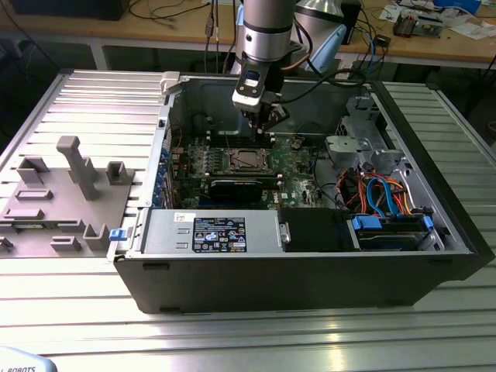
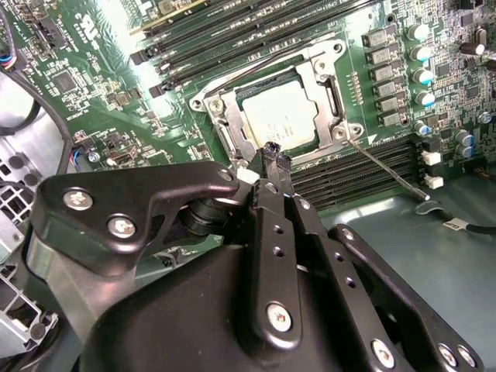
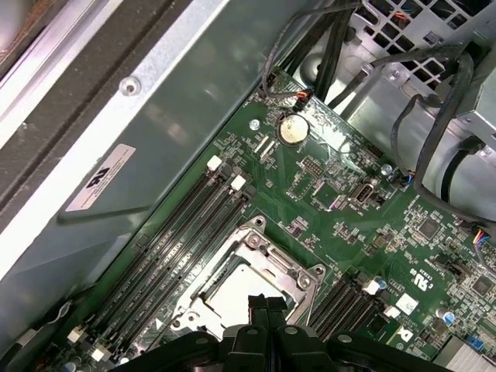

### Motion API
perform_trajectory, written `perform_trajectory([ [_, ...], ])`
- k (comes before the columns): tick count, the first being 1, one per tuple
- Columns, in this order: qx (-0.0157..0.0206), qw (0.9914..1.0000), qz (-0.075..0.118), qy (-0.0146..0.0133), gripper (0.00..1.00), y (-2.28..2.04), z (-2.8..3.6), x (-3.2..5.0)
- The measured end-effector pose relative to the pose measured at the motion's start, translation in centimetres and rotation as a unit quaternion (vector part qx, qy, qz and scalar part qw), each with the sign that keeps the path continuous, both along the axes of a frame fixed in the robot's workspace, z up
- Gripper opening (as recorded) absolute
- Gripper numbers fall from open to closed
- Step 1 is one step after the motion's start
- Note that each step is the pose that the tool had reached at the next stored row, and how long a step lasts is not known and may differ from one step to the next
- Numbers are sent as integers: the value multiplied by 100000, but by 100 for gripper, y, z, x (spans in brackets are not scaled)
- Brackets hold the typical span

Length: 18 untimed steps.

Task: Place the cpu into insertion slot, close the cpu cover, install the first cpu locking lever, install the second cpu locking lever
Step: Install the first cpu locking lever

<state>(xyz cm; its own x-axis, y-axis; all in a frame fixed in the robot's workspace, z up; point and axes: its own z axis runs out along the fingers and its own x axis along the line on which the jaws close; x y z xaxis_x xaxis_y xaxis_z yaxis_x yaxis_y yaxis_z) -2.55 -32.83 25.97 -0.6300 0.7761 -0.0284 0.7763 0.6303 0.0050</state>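
One cpu (image 2: 279, 112) lies flat in the insertion slot (image 1: 249, 159), and the cpu cover (image 2: 329, 81) seems closed around it. A thin lever (image 2: 387, 167) sticks out free beside the cover. The gripper (image 2: 275, 155), with its tips pressed together and holding nothing, hovers at the cover's edge. I judge that the first lever step is in hand, and it needs a careful push on that thin wire.

Silver ribbed tabletop (image 1: 77, 325) with shiny light spots near the front, grey block of holders (image 1: 62, 201) on the exterior view's left, wooden tabletop (image 1: 93, 28) behind, black wires (image 1: 208, 25) and maybe papers (image 1: 467, 29) on it, dark underneath.
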Motion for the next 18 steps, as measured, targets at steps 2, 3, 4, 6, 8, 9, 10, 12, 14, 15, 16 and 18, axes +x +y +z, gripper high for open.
perform_trajectory([
  [2,-1,100000,310,0,11,0,0,0],
  [3,-3,99998,662,0,11,0,0,0],
  [4,0,99995,990,-1,11,0,0,0],
  [6,-2,99991,1321,2,11,0,0,0],
  [8,-1,99985,1710,0,11,0,0,0],
  [9,-2,99983,1866,0,11,0,0,0],
  [10,-2,99977,2164,1,11,0,0,0],
  [12,-1,99970,2461,-2,11,0,0,0],
  [14,-1,99963,2728,2,11,0,0,0],
  [15,-2,99960,2842,0,11,0,0,0],
  [16,-2,99956,2950,3,11,0,0,0],
  [18,-1,99947,3262,0,11,0,0,0],
])
